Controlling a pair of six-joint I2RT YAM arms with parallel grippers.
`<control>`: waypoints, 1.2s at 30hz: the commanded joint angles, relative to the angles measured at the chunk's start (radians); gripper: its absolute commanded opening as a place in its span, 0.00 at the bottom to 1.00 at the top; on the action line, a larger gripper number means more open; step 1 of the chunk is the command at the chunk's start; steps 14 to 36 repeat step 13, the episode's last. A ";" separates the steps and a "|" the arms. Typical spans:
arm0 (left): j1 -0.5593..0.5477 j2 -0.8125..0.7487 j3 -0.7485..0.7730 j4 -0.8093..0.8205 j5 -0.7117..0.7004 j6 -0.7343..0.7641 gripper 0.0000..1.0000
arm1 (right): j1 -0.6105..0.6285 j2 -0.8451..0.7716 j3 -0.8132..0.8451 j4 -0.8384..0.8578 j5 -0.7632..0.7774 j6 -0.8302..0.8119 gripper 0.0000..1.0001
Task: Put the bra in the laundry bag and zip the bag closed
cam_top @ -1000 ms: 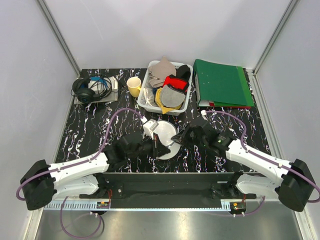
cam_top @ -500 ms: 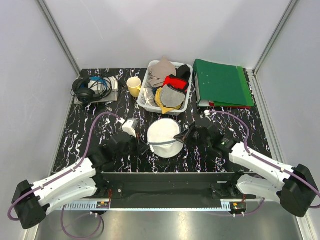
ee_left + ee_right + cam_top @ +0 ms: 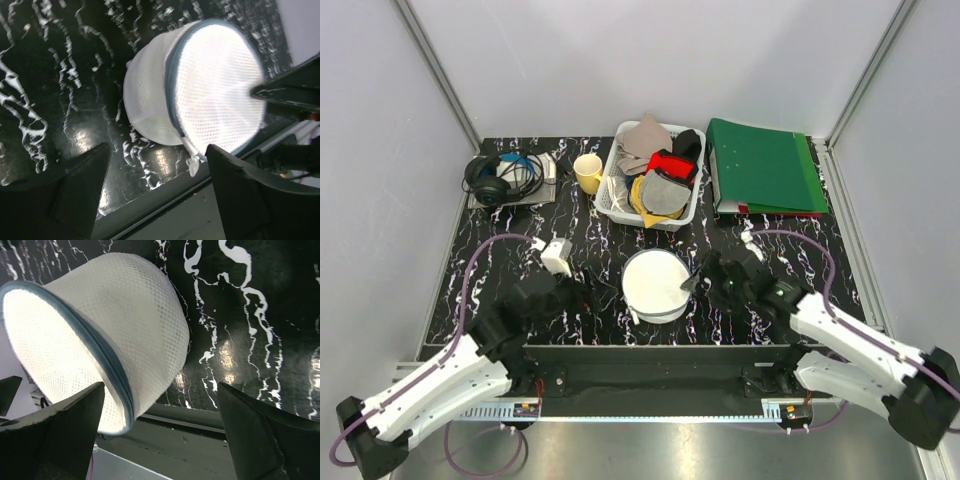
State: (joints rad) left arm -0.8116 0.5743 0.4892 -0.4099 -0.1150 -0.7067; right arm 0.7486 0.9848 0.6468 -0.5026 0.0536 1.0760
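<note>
The laundry bag (image 3: 655, 283), a white round mesh drum, sits on the black marbled table between my two grippers. In the left wrist view the laundry bag (image 3: 200, 85) shows a blue-grey zip band round its rim with no gap, and a white zip pull (image 3: 194, 162) hanging down. The left gripper (image 3: 592, 292) stands open just left of the bag, not touching it; the left gripper (image 3: 157, 200) holds nothing. My right gripper (image 3: 698, 280) is open just right of the bag. In its own view the right gripper (image 3: 160, 440) is empty below the laundry bag (image 3: 100, 340). The bra is hidden.
A white lattice basket (image 3: 617, 205) of grey, red and yellow garments stands behind the bag. Left of it are a yellow cup (image 3: 587, 172) and headphones (image 3: 500, 178). A green binder (image 3: 765, 165) lies at the back right. The table's front edge (image 3: 660, 345) runs close below the bag.
Both grippers were shut at the bag's rim and have opened and drawn back, the left arm leftwards and the right arm rightwards. The tilted bag has settled flat on the table.
</note>
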 commanded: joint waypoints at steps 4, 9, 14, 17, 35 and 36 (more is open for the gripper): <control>0.002 -0.247 -0.188 0.201 0.196 -0.071 0.99 | -0.005 -0.322 -0.143 -0.071 0.172 0.057 1.00; 0.002 -0.556 -0.337 0.214 0.201 -0.147 0.99 | -0.005 -0.630 -0.320 -0.077 0.197 0.141 1.00; 0.002 -0.716 -0.410 0.232 0.242 -0.188 0.99 | -0.005 -0.953 -0.427 -0.074 0.183 0.182 1.00; 0.002 -0.716 -0.410 0.232 0.242 -0.188 0.99 | -0.005 -0.953 -0.427 -0.074 0.183 0.182 1.00; 0.002 -0.716 -0.410 0.232 0.242 -0.188 0.99 | -0.005 -0.953 -0.427 -0.074 0.183 0.182 1.00; 0.002 -0.716 -0.410 0.232 0.242 -0.188 0.99 | -0.005 -0.953 -0.427 -0.074 0.183 0.182 1.00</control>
